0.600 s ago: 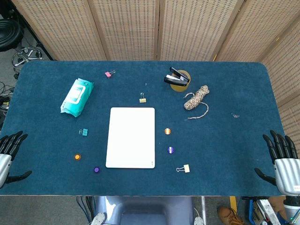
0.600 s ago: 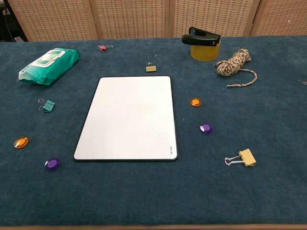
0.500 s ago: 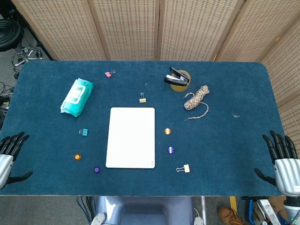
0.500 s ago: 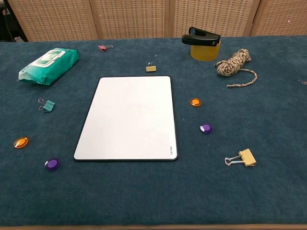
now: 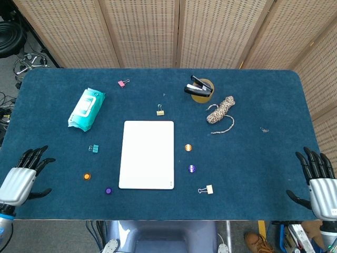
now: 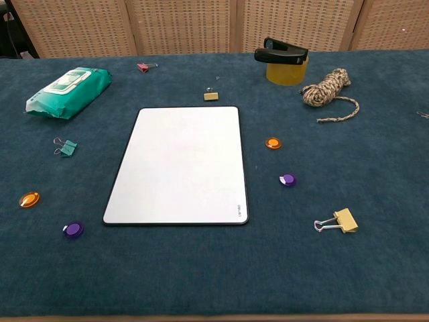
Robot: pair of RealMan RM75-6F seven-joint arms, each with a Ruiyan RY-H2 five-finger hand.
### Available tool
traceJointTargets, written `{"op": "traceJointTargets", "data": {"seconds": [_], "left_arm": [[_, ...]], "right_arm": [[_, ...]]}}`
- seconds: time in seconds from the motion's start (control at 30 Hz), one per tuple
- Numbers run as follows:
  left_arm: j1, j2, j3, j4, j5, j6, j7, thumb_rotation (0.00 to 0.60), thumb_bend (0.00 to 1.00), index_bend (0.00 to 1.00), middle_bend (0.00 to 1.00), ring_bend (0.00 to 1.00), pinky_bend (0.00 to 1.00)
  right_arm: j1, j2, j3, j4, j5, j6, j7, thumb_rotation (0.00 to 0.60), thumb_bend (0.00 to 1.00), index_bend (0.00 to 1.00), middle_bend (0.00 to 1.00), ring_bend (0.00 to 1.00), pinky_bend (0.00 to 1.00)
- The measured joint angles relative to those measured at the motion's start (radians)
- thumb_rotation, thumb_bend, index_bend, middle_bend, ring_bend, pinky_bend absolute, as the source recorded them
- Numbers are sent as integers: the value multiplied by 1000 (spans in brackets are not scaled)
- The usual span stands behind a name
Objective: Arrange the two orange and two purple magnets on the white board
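Two magnets, orange magnet (image 5: pixel 87 176) and purple magnet (image 5: pixel 108 191), lie nearest the left hand (image 5: pixel 23 176), fingers spread and empty, beside the tabletop's left edge; right hand (image 5: pixel 318 184) likewise spread, empty.

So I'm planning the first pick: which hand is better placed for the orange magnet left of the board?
Left. The left hand, open at the table's near-left edge, is nearest that orange magnet. The right hand sits across the white board.

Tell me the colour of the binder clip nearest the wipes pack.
Teal binder clip, clearest in chest view.
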Motion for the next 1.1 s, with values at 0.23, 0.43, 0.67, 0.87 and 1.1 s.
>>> {"op": "traceJointTargets", "data": {"seconds": [0.23,0.43,0.67,0.87,1.1], "left_arm": [[-89,-98,-41,62,-107,-147,76,600,82,404,0,0,0],[-130,-203,-51,159,-142,-196,87,600,107,453,0,0,0],[-138,-286,-38,224,-146,-192,142,600,144,473,0,0,0],[-144,-324,-30,235,-160,-197,189,600,263,494,0,0,0],[-160,-355,-31,228,-202,-226,248,600,265,494,0,0,0]], "right_arm": [[2,-2,3,4,16,-28,-7,600,0,0,0,0,0],[2,1,6,3,28,-38,-3,600,0,0,0,0,0],[1,9,13,3,36,-44,22,600,0,0,0,0,0],[0,16,15,1,40,-49,40,600,0,0,0,0,0],[-4,24,22,0,47,-48,60,600,0,0,0,0,0]]}}
